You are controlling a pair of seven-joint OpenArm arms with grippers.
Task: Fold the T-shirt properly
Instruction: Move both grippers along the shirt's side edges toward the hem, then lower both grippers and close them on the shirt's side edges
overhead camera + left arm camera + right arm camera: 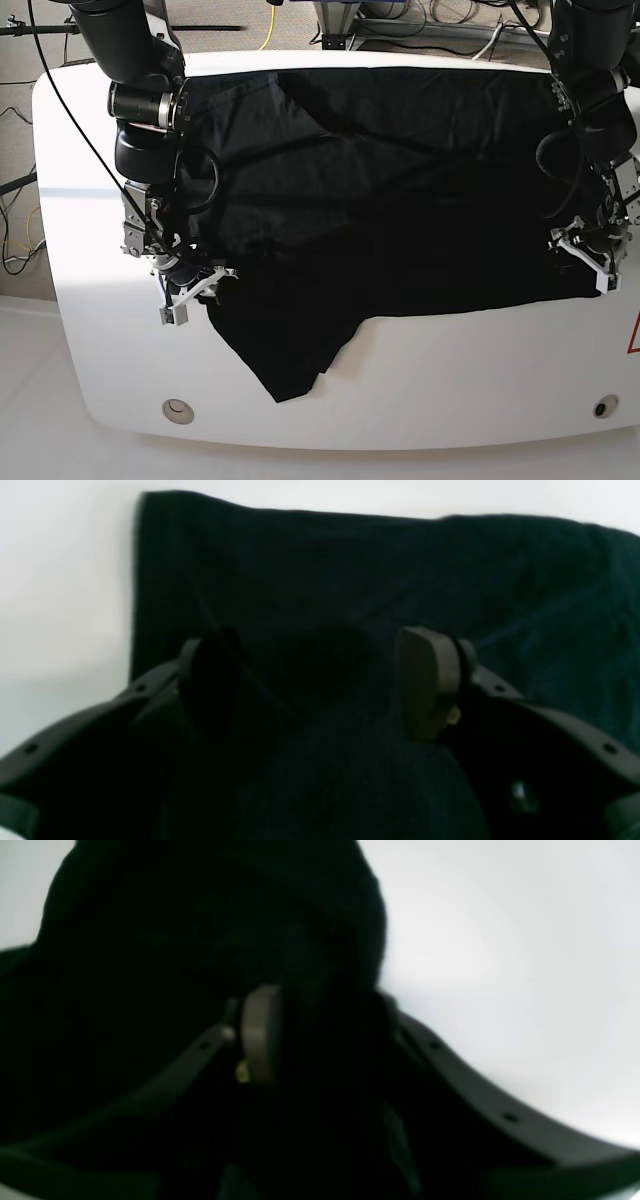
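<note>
The black T-shirt [380, 200] lies spread over the white table [450, 380], plain side up, with a pointed flap hanging toward the front edge. No print shows. My right gripper [195, 287] is at the shirt's left edge. In the right wrist view the gripper [322, 1035] has a thick bunch of the shirt [150, 940] between its jaws, and the cloth hides the far finger. My left gripper [585, 258] is at the shirt's right edge. In the left wrist view this gripper [317, 680] stands wide open over the shirt [350, 570], with cloth lying between the fingers.
Bare white tabletop runs along the front and both sides of the shirt. Round holes sit near the front corners [177, 407] [600, 407]. A red mark [634, 335] is at the right edge. Cables lie on the floor behind the table.
</note>
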